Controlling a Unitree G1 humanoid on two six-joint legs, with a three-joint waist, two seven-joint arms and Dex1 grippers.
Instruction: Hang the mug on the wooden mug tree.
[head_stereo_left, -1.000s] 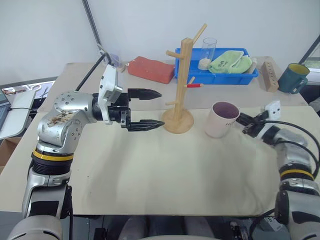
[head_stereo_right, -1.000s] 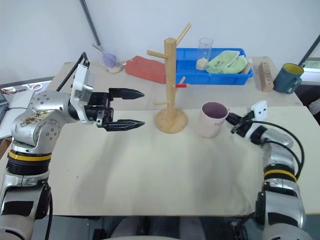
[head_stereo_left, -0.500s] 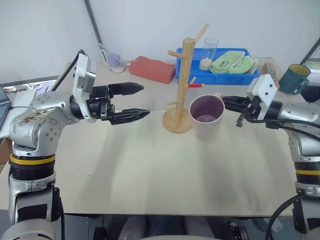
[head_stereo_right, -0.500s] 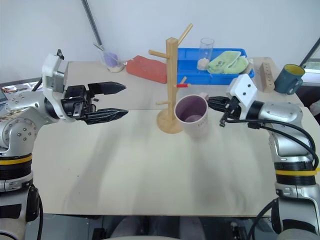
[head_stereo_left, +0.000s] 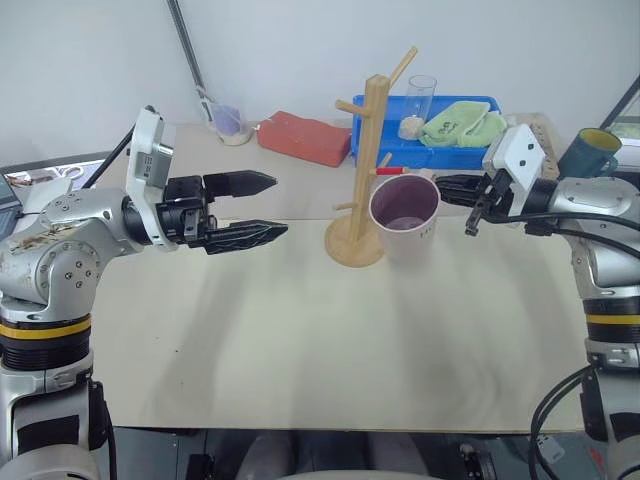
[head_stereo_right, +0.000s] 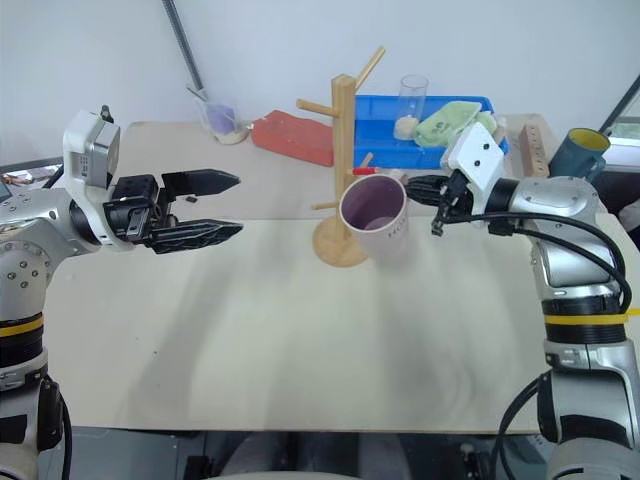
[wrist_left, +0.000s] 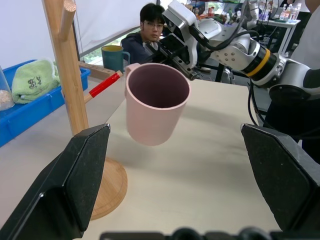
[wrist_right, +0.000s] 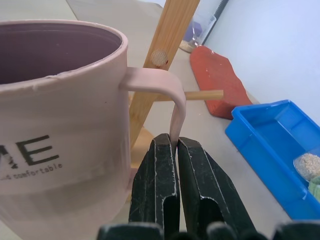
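My right pincer (wrist_right: 169, 150) is clamped on the loop handle of the mug (head_stereo_left: 403, 214), fingers pressed together with the thin pink handle pinched between their tips. The mug hangs clear of the worktop (head_stereo_left: 320, 340), upright with a slight tilt, its dark purple inside facing up. Black lettering shows on its pale pink wall in the right wrist view.

The mug sits just beside the wooden mug tree (head_stereo_left: 366, 170), on the tree's right side as I look at it. The rim is about level with the red-tipped peg (head_stereo_left: 385, 170), whose red end lies close to the rim; I cannot tell whether they touch. The tree stands upright on its round base, with bare pegs angled out higher up on both sides.

My left pincer (head_stereo_left: 262, 206) is wide open, nothing between the fingers. It points level toward the tree from the left and is well apart from both the tree and the mug.

At the back of the worktop: a blue tray (head_stereo_left: 455, 150) holding a green cloth (head_stereo_left: 460, 122) and a clear glass (head_stereo_left: 420, 98), a red pad (head_stereo_left: 303, 137), a wooden block with holes (head_stereo_left: 545, 133), and a dark teal mug (head_stereo_left: 592, 155) at the far right.

In the left wrist view, a person (wrist_left: 150, 25) is seated behind the worktop.
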